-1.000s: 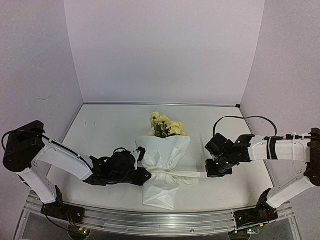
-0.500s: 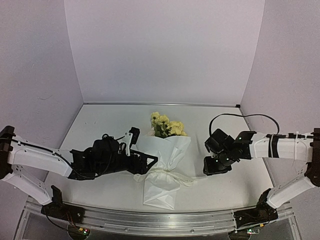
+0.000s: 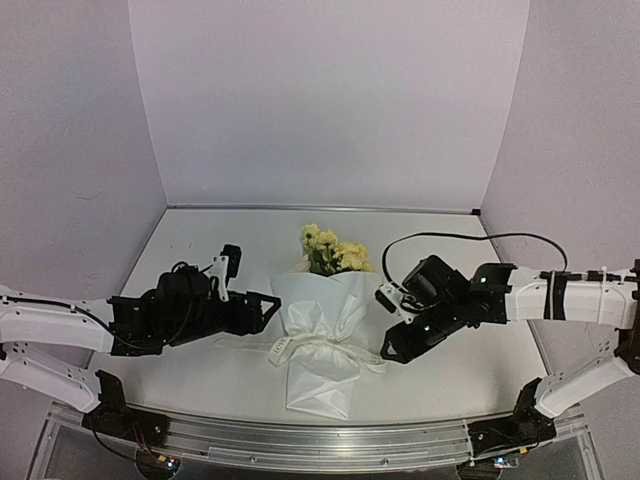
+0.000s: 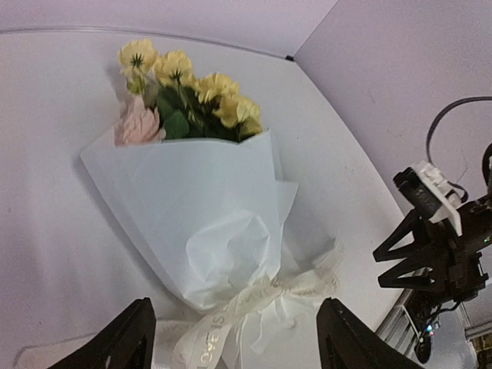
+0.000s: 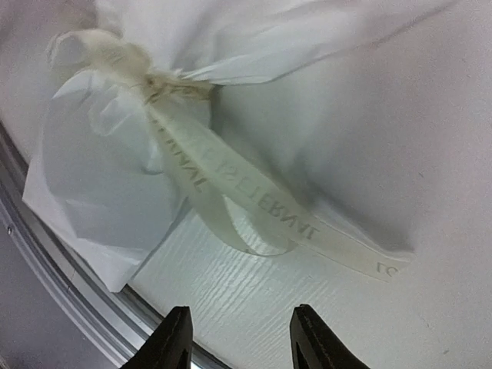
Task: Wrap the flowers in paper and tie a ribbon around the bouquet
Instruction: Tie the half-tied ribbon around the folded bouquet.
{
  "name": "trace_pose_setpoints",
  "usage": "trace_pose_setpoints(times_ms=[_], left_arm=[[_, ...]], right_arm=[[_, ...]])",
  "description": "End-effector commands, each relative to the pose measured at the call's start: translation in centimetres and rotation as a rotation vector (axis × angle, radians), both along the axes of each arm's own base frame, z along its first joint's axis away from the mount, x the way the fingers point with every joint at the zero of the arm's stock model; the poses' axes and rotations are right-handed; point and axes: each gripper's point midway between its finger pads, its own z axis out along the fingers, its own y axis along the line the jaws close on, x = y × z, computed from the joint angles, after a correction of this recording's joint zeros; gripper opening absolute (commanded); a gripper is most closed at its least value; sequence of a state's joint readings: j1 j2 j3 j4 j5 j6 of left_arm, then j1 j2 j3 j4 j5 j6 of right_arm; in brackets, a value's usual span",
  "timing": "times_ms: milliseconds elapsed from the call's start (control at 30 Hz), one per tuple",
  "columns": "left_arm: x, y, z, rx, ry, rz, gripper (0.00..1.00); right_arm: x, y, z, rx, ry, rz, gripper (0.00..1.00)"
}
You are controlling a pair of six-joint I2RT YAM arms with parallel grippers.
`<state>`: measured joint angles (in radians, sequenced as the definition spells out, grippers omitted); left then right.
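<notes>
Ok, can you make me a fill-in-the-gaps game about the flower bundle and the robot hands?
1. The flowers peeking out at the top are mostly ____.
2. The ribbon is tied around the paper, and the colour of the paper is ____.
3. The left gripper and the right gripper hold nothing, because their fingers are ____.

Missing words: yellow, white, open.

Light: you have bright, even, soft light from overhead | Shadows: faint, just beneath the paper (image 3: 320, 310) | Glare: paper nearly washes out in your right wrist view | Focus: ribbon (image 5: 261, 201) close-up soft, fingertips (image 5: 173, 338) blurred | Edges: overhead lens bows the rail (image 3: 330, 437)
</notes>
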<state>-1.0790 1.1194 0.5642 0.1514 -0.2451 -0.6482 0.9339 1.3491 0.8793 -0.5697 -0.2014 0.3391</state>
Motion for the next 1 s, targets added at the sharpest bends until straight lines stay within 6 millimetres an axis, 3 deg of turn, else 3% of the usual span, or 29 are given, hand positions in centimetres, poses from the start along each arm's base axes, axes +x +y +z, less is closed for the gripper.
trace_pose_setpoints(times_ms=[0, 300, 700, 967], left_arm=[[-2.3, 1.4, -5.5, 0.046, 0.153, -0.025, 0.68], [-3.3, 0.0, -9.3, 0.125, 0.188, -0.106, 0.66], [-4.1, -3.1, -11.3, 0.147, 0.226, -0.224, 0.66], [-3.4, -3.3, -12.6, 0.197, 0.247, -0.193, 0.45]], right_arm=[[-1.5, 2.9, 0.6, 0.074, -0.114, 0.279, 0.44], [-1.8, 3.3, -0.2, 0.080, -0.142, 0.363, 0.45], [-1.6, 3.5, -1.9, 0.028, -0.132, 0.411, 0.44], [-1.1, 3.8, -3.4, -0.036, -0.144, 0.452, 0.42]])
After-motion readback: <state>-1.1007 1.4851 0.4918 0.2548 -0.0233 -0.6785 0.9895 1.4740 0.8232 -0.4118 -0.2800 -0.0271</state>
